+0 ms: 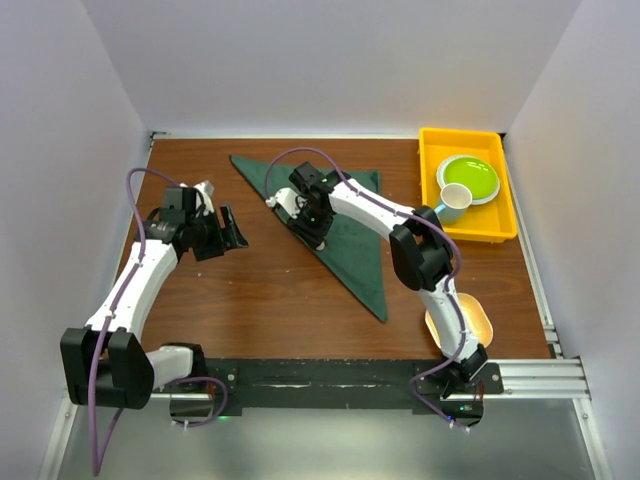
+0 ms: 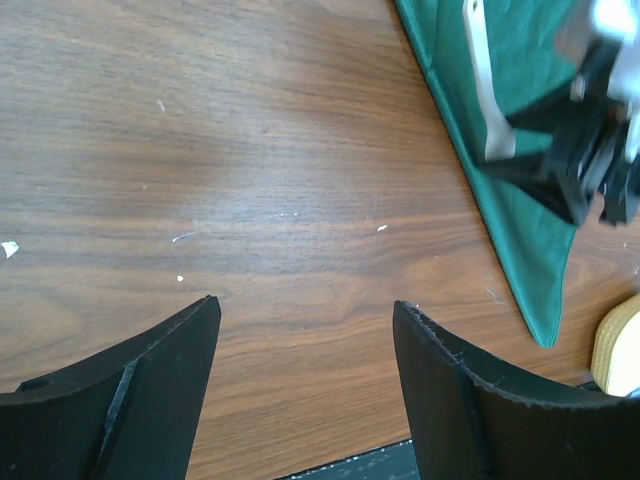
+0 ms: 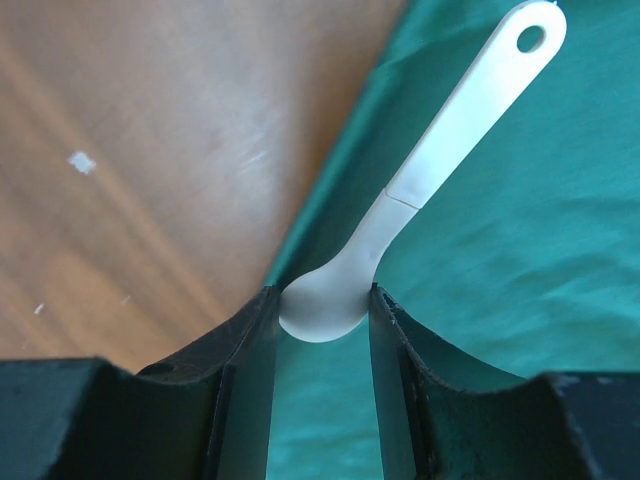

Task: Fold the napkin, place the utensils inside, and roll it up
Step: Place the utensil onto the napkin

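The dark green napkin lies folded into a triangle on the wooden table, its long edge running from back left to front right. My right gripper is low over the napkin's left edge, shut on the bowl of the pale spoon. The spoon's thin handle points away over the cloth. The left wrist view shows the same spoon and napkin at its right. My left gripper hangs open over bare wood to the left of the napkin, with nothing between its fingers.
A yellow tray at the back right holds a green plate and a small cup. A pale yellow dish sits by the right arm's base. White walls close in the table on three sides.
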`<action>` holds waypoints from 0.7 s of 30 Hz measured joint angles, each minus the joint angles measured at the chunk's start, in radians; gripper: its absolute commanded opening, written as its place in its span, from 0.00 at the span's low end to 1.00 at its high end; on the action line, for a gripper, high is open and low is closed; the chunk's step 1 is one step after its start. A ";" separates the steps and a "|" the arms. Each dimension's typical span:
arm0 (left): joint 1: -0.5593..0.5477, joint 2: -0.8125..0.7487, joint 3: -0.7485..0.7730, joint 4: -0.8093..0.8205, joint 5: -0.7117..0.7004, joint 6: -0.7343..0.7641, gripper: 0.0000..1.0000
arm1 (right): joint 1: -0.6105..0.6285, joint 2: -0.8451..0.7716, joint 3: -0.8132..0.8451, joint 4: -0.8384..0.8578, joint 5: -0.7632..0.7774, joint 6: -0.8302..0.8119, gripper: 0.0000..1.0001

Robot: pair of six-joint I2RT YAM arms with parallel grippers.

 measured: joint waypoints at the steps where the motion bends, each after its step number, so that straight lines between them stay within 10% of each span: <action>1: 0.000 -0.003 -0.002 0.000 -0.002 0.000 0.74 | -0.005 0.018 0.026 -0.005 0.002 0.007 0.00; 21: 0.000 -0.010 -0.013 -0.004 -0.011 0.028 0.73 | -0.015 0.154 0.208 -0.050 0.053 0.010 0.00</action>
